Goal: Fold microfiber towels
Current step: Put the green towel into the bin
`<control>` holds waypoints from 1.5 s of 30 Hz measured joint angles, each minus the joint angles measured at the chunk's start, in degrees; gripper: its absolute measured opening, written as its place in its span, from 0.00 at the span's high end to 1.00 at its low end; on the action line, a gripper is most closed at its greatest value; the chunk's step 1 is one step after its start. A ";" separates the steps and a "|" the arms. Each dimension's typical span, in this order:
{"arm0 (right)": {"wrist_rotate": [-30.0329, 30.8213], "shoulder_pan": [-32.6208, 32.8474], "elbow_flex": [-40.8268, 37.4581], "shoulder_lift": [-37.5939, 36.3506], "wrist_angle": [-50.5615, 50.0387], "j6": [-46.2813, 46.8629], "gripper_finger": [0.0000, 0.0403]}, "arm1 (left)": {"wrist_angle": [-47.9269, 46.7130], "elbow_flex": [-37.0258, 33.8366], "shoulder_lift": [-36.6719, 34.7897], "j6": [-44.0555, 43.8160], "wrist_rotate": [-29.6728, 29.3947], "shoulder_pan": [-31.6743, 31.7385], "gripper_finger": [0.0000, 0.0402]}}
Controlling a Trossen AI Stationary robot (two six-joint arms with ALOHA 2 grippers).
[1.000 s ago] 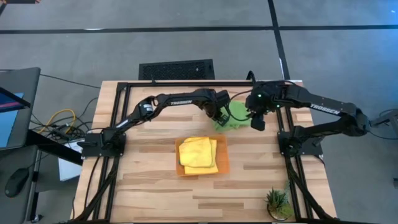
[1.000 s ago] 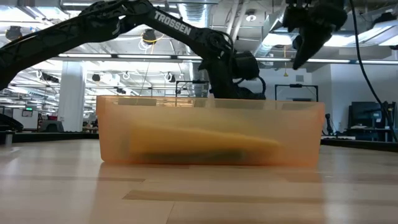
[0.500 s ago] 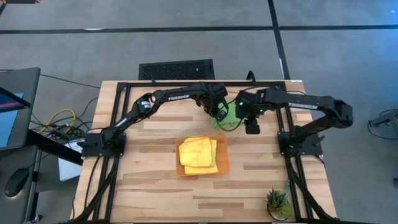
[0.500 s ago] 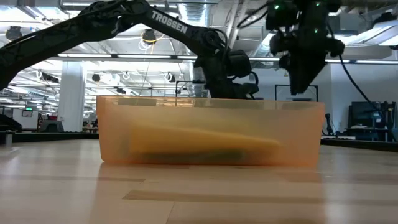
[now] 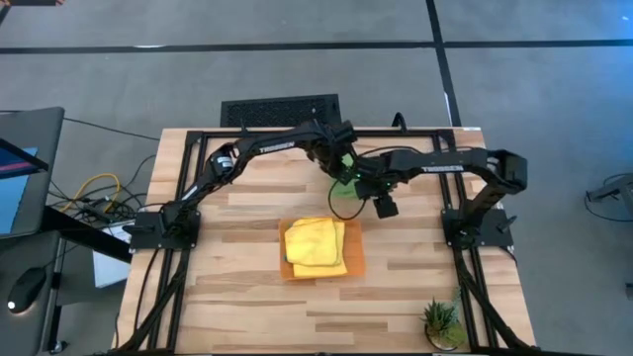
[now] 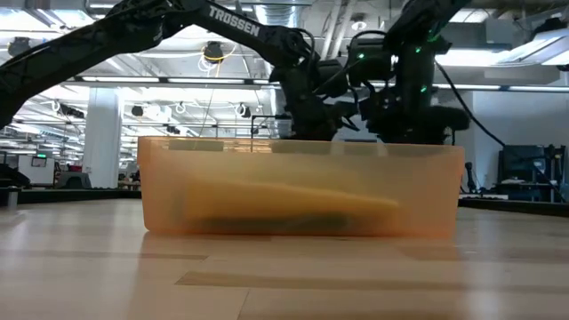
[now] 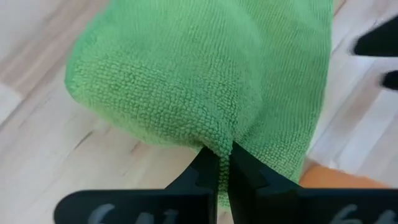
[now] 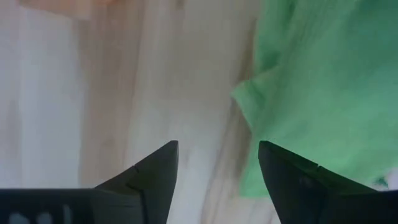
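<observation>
The lime green towel (image 5: 342, 186) lies bunched on the table behind the orange tray (image 5: 354, 259); it also shows in the left wrist view (image 7: 205, 68) and the right wrist view (image 8: 323, 87). My left gripper (image 5: 343, 168) is shut on it. My right gripper (image 5: 380, 201) is open just to the towel's right, above the table, with the towel's edge in front of one finger (image 8: 292, 174). Two yellow towels (image 5: 315, 243) lie folded in the tray. The teal towel shows a little in the tray, under the yellow towels. My left gripper pinches a raised fold of the green towel (image 7: 219, 142) between its two fingers, which come from above. The cloth spreads away from the fingers in a rounded hump, and its lower part lies on the table.
The orange tray's wall (image 6: 302, 191) fills the low view and hides the towel there. A small potted plant (image 5: 441, 321) stands at the near right corner. Bare wood lies left of the tray (image 5: 237, 247).
My right gripper has gone toward the table's left edge and down, from beside the towel's right side to close by my left gripper. My left gripper has shifted a little toward the far edge with the towel. The green towel shows smaller and more bunched.
</observation>
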 joint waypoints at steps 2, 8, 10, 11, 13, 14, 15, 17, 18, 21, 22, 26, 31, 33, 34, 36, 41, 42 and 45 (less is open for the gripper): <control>0.71 -0.33 0.02 1.08 3.57 -0.18 0.38 | -1.41 0.04 -0.16 0.57 -0.46 0.25 1.00; 1.14 -1.46 -0.85 3.37 12.13 -0.13 0.38 | -5.87 0.00 -0.25 2.37 -1.18 1.81 1.00; 1.10 -1.64 -1.67 4.40 16.05 -0.44 0.38 | -7.23 0.00 -0.25 3.31 -1.04 2.33 1.00; 1.13 -1.90 -2.18 4.54 15.61 -1.00 0.38 | -7.50 0.00 -0.25 3.63 -0.75 2.59 1.00; 1.78 -2.26 -2.32 5.91 18.72 -2.07 0.38 | -8.24 0.00 -0.25 4.90 0.45 3.05 1.00; 2.01 -2.34 -2.72 6.19 19.61 -2.51 0.38 | -8.37 0.00 -0.25 5.27 1.07 3.15 1.00; 2.19 -2.52 -3.04 6.31 19.80 -2.80 0.38 | -8.63 0.00 -0.25 5.41 1.06 3.20 1.00; 2.21 -3.07 -2.96 7.05 22.73 -3.15 0.38 | -9.64 0.00 -0.28 6.71 1.64 3.56 1.00; 2.20 -3.20 -2.91 7.16 23.52 -3.18 0.38 | -9.62 0.00 -0.28 6.92 1.84 3.59 1.00; 2.19 -3.83 -2.92 7.32 25.93 -3.37 0.38 | -10.20 0.00 -0.28 8.10 2.26 3.76 1.00; 2.20 -3.84 -2.89 7.66 26.61 -3.55 0.38 | -10.37 0.00 -0.28 8.41 2.78 3.84 1.00; 2.10 -4.25 -2.92 8.35 28.34 -3.77 0.38 | -11.71 0.00 -0.28 9.39 2.89 4.28 1.00; 1.97 -4.19 -2.94 9.04 28.99 -5.09 0.40 | -13.24 0.02 -0.28 10.19 1.56 4.36 1.00; 1.97 -4.19 -2.93 9.04 28.68 -5.10 0.43 | -13.55 0.02 -0.30 10.37 1.58 4.36 1.00; 1.97 -4.19 -2.93 9.04 28.69 -5.10 0.45 | -13.52 0.02 -0.30 10.39 1.58 4.33 1.00; 1.97 -4.19 -2.93 9.02 28.82 -5.10 0.50 | -13.54 0.02 -0.30 10.37 1.60 4.36 1.00; 1.96 -4.19 -2.93 9.02 28.79 -5.08 0.69 | -13.65 0.02 -0.30 10.39 1.58 4.33 1.00; 1.92 -4.19 -2.93 9.02 28.81 -5.08 0.73 | -13.72 0.02 -0.30 10.38 1.58 4.33 1.00; 1.78 -4.19 -2.93 9.02 28.81 -5.09 0.86 | -13.76 0.02 -0.30 10.37 1.61 4.33 1.00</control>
